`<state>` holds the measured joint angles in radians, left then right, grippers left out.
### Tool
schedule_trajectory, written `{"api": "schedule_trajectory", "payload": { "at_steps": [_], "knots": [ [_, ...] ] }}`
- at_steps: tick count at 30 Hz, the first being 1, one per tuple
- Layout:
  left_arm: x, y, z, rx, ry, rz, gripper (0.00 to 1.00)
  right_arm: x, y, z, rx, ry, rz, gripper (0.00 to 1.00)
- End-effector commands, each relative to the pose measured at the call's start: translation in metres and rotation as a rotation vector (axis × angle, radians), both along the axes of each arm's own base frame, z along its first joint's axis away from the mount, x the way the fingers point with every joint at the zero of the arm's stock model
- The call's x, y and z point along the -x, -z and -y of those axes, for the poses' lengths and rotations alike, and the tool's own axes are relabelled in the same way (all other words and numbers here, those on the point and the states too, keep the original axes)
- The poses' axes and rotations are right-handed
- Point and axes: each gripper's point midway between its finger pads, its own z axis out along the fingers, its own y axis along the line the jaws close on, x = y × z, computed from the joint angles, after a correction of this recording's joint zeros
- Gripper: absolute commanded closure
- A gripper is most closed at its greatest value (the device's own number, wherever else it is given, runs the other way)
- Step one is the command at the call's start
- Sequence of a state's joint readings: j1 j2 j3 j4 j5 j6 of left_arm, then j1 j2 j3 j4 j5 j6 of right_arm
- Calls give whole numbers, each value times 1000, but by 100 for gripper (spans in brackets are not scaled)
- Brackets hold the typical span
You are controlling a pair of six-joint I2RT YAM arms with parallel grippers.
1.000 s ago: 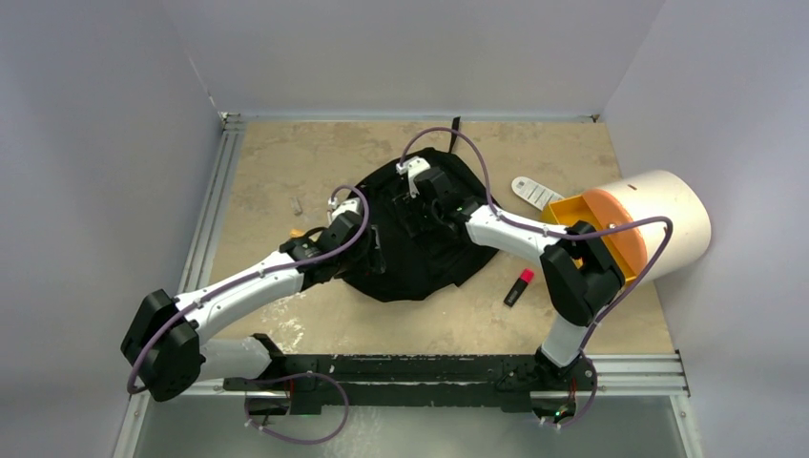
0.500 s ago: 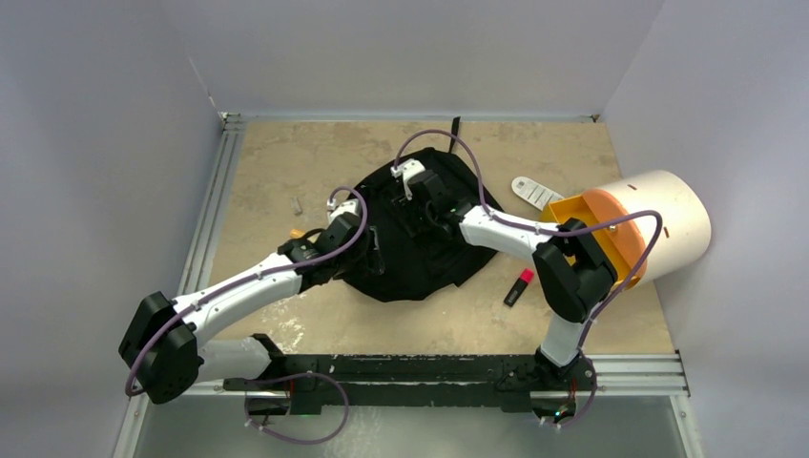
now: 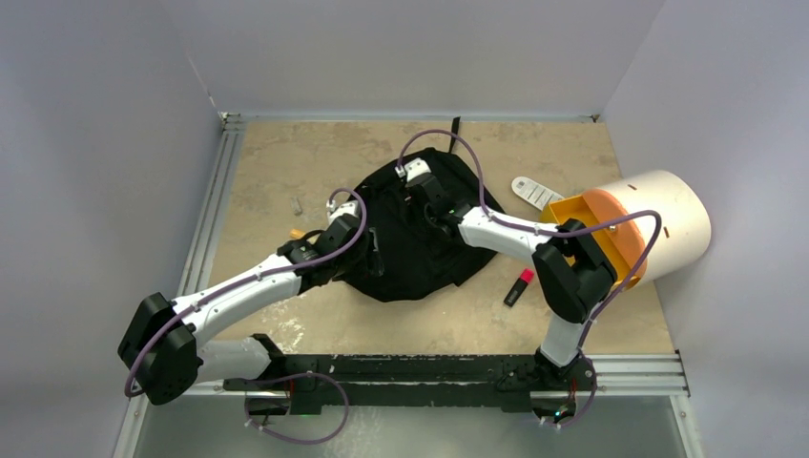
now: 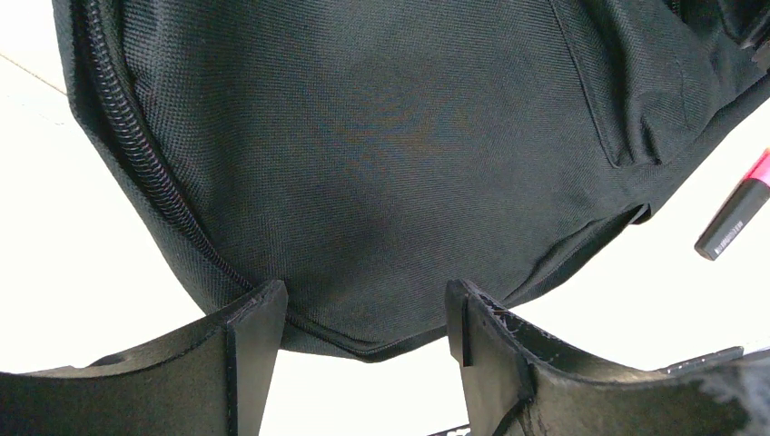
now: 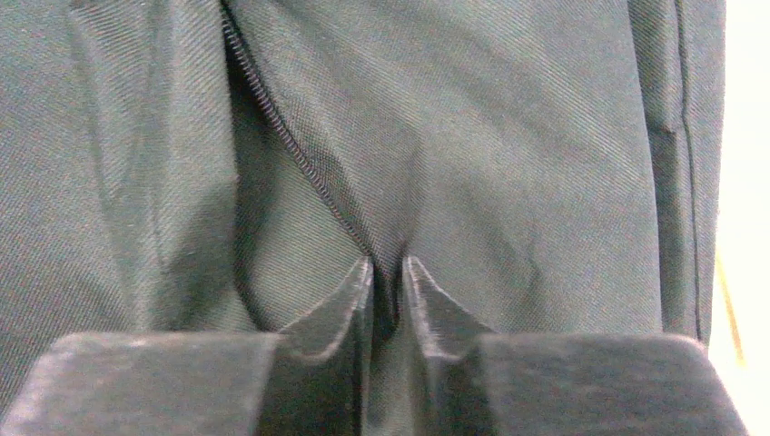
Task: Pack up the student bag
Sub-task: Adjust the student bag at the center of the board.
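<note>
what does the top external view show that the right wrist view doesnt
Only top external: the cream-and-orange cylinder lying on its side at the right, and a red-capped marker on the tan table. Only right wrist: a close look at the right tool, nearly closed, its fingertips pinching a fold of fabric beside the zipper. Both: the black student bag.

Student bag (image 4: pixel 390 136): cropped by frame edges in both wrist views; interior hidden. Red-capped marker (image 4: pixel 737 211): cut off at right edge. Orange item (image 3: pixel 297 233): partly behind left arm (image 3: pixel 248 284), unidentifiable. Grey speck (image 3: pixel 298 205) on counter (image 3: pixel 286 162): too small to identify.
</note>
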<state>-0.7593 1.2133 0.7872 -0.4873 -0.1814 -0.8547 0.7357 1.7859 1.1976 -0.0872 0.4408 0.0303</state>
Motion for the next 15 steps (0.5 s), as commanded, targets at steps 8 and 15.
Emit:
{"api": "schedule_trajectory", "payload": {
  "at_steps": [8,15],
  "knots": [
    [-8,-19,6,62,-9,48,36,-5,-58,1,-88,19,80,98],
    [-42,-74,37,192,15,207,36,2,-88,-17,-236,-43,86,100]
  ]
}}
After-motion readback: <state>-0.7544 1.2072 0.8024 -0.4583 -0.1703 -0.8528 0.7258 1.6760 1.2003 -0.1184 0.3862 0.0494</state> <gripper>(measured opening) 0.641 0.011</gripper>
